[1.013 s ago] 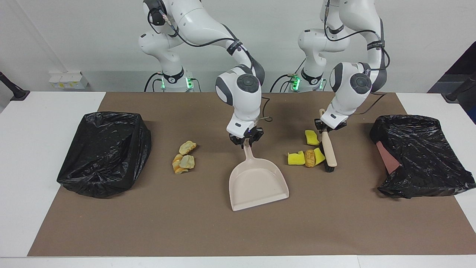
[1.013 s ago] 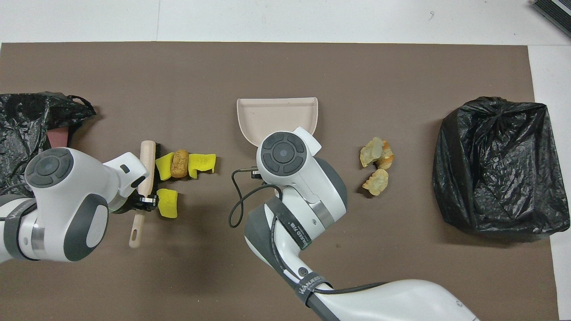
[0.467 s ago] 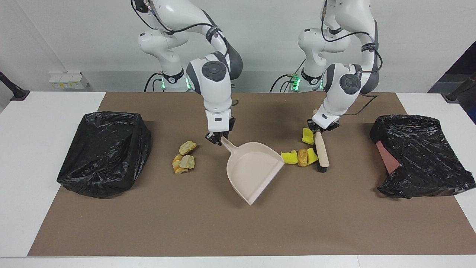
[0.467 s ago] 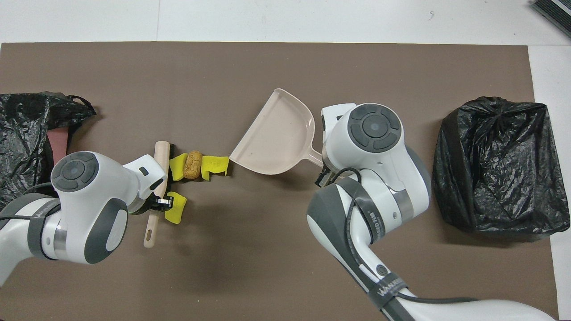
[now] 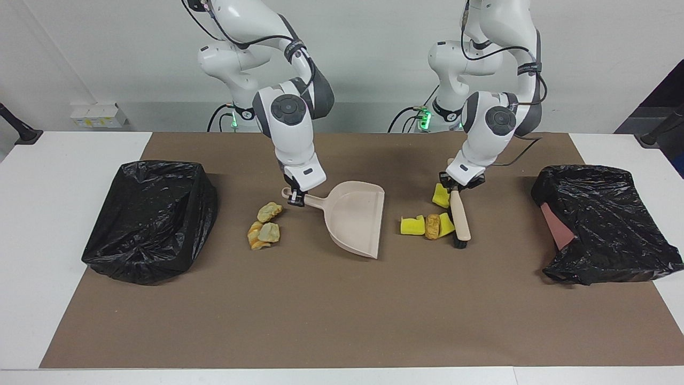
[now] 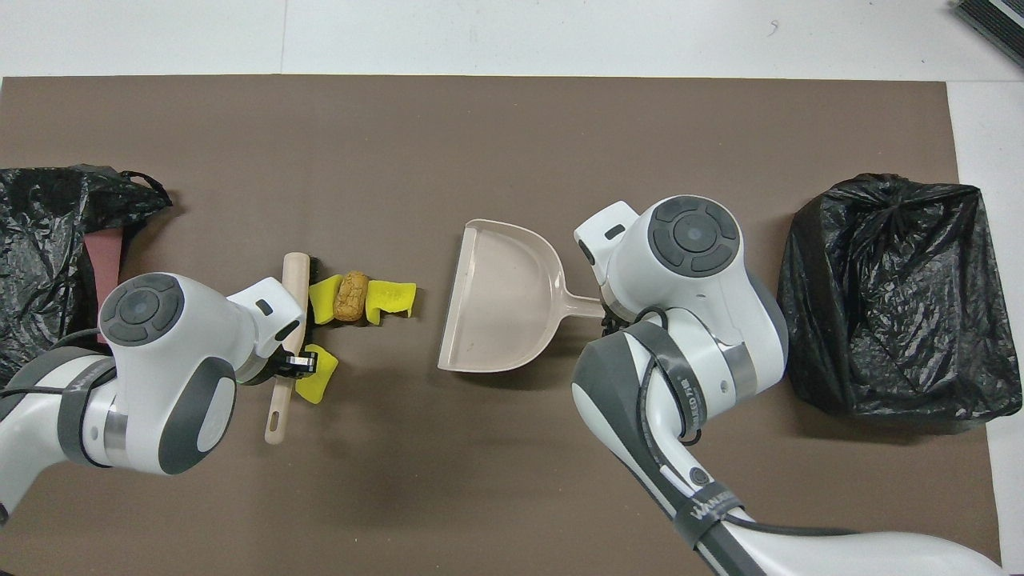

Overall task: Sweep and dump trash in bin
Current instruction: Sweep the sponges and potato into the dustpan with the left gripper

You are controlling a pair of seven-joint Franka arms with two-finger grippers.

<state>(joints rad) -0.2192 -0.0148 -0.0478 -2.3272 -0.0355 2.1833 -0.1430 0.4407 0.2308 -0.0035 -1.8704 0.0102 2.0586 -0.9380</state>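
My right gripper (image 5: 295,200) is shut on the handle of the beige dustpan (image 5: 355,219) (image 6: 500,300), whose mouth faces the left arm's end. My left gripper (image 5: 455,185) (image 6: 290,364) is shut on the wooden brush (image 5: 460,216) (image 6: 292,280), bristles on the mat. Between brush and pan lie yellow sponge chunks (image 5: 412,225) (image 6: 390,294) and a brown lump (image 5: 432,226) (image 6: 350,286); another yellow chunk (image 5: 440,196) (image 6: 322,378) sits by the brush handle. Pale pastry pieces (image 5: 264,227) lie beside the pan handle, hidden under the right arm in the overhead view.
A black-bagged bin (image 5: 152,219) (image 6: 896,296) stands at the right arm's end of the brown mat (image 5: 342,321). A second black bag (image 5: 604,222) (image 6: 48,240), with a reddish patch showing, lies at the left arm's end.
The right gripper swung the dustpan toward the right arm's end and turned its mouth toward the yellow scraps. The left gripper's brush pushed those scraps a little toward the pan.
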